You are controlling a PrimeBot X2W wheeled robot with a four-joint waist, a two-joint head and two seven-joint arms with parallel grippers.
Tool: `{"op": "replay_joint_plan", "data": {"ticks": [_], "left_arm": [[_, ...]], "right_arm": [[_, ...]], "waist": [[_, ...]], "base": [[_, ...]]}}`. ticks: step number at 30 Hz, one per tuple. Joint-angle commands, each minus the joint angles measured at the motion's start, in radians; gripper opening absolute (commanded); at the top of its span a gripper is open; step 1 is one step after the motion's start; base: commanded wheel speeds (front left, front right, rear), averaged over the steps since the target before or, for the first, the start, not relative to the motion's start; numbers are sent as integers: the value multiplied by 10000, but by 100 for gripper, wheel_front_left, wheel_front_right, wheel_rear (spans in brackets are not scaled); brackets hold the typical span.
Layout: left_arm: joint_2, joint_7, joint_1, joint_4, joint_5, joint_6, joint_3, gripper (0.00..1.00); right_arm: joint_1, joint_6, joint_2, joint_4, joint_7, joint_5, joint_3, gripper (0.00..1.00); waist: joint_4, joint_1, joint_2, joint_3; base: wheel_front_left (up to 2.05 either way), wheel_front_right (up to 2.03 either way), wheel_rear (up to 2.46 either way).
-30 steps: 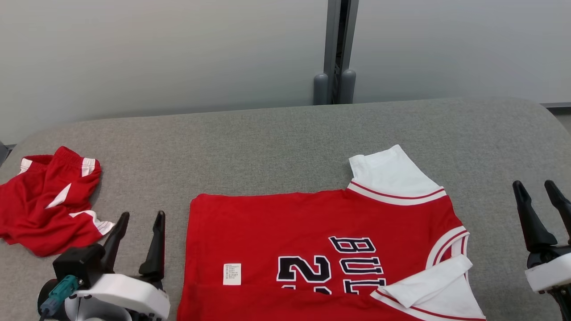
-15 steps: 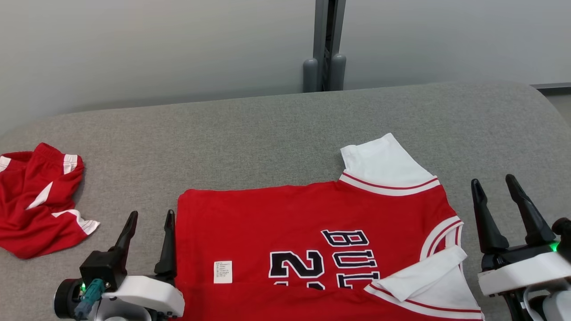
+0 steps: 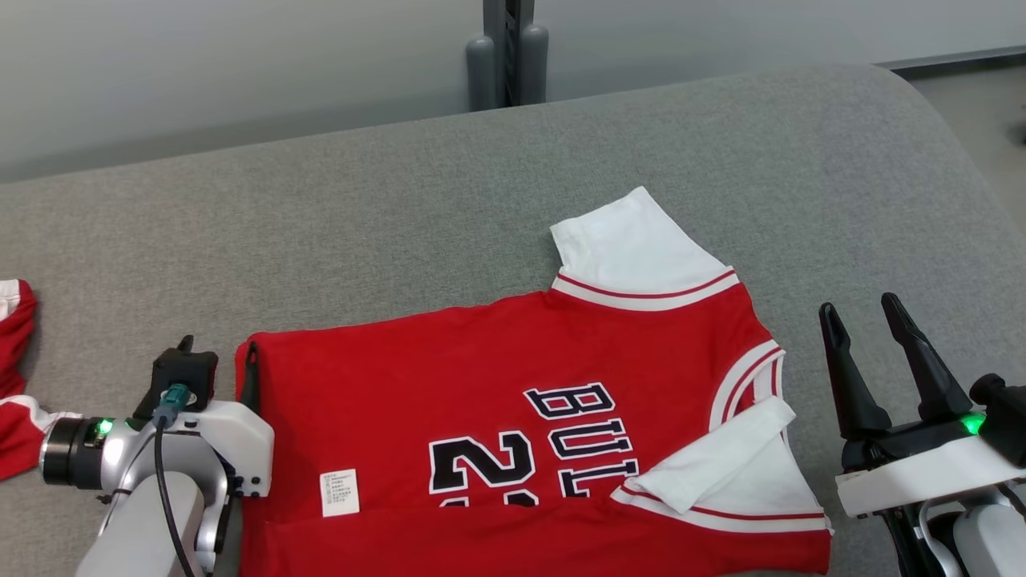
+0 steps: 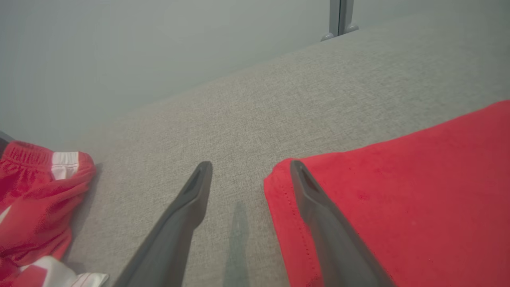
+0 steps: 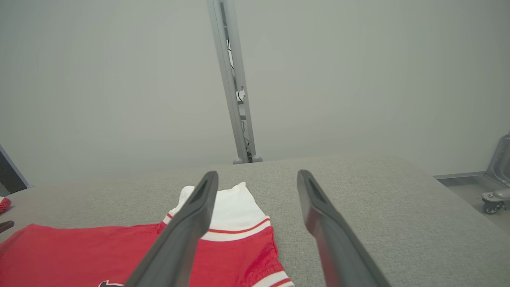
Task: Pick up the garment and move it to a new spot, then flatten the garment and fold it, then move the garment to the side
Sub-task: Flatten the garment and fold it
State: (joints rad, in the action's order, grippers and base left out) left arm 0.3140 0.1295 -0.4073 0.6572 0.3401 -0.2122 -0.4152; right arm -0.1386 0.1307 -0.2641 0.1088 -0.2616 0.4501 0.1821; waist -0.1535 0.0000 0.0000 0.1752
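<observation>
The garment [image 3: 481, 361] is a red jersey with white sleeves and dark lettering, lying on the grey table [image 3: 401, 200] with its near side folded over the front. My left gripper [image 3: 220, 349] stands open at the jersey's far left corner. In the left wrist view the garment [image 4: 398, 199] has its corner under the right-hand finger of my left gripper [image 4: 250, 164], while the other finger is over bare table. My right gripper [image 3: 858, 304] is open, a short way right of the jersey's collar side. The right wrist view looks past my right gripper [image 5: 258, 174] over the garment [image 5: 79, 251] and its white sleeve [image 5: 227, 215].
A second crumpled red and white garment [image 3: 12, 385] lies at the table's far left, also visible as red shorts [image 4: 32, 199]. A grey post [image 3: 505, 48] stands behind the table against the wall. The table's rounded right edge [image 3: 962, 160] drops to floor with a caster [image 5: 494, 199].
The camera has turned, shifting the whole picture left. My left gripper has moved forward and right onto the jersey's left corner. My right gripper has come in closer to the jersey. Both stay open.
</observation>
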Motion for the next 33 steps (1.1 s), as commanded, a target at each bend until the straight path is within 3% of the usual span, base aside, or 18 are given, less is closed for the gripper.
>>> {"op": "replay_joint_plan", "data": {"ticks": [1,6,12,19,20,21,22,23,33], "left_arm": [[110,-26,-296,221,-79,-55,-10,100],[114,-187,-886,1234,-294,-36,-234,100],[-2,-460,-1264,1967,-406,465,-636,100],[-150,-359,-1497,2253,-436,675,-866,100],[-172,-382,-1512,2302,-440,727,-915,92],[-196,-398,-1522,2344,-436,784,-950,44],[-218,-381,-1540,2379,-423,806,-978,13],[-228,-375,-1568,2411,-417,848,-1009,0],[-532,323,-1633,2099,-56,913,-907,0]], "right_arm": [[-102,1,-56,-66,-57,61,10,100],[-163,1,-31,-118,-58,112,38,100],[-147,1,-62,-100,-58,157,27,100],[-186,1,-48,9,-58,143,109,100],[-187,1,-58,22,-58,141,140,100],[-188,1,-67,37,-58,140,156,100],[-186,1,-79,52,-58,139,176,100],[-178,1,-87,71,-58,137,189,100],[-258,1,-334,488,-59,175,163,100]], "waist": [[-231,0,0,254],[-380,0,0,458],[-356,0,0,536],[-211,0,0,539],[-190,0,0,541],[-172,0,0,546],[-156,0,0,554],[-140,0,0,556],[267,0,0,410]], "base": [[0,0,0],[0,0,0],[0,0,0],[0,0,0],[0,0,0],[0,0,0],[0,0,0],[0,0,0],[0,0,0]]}}
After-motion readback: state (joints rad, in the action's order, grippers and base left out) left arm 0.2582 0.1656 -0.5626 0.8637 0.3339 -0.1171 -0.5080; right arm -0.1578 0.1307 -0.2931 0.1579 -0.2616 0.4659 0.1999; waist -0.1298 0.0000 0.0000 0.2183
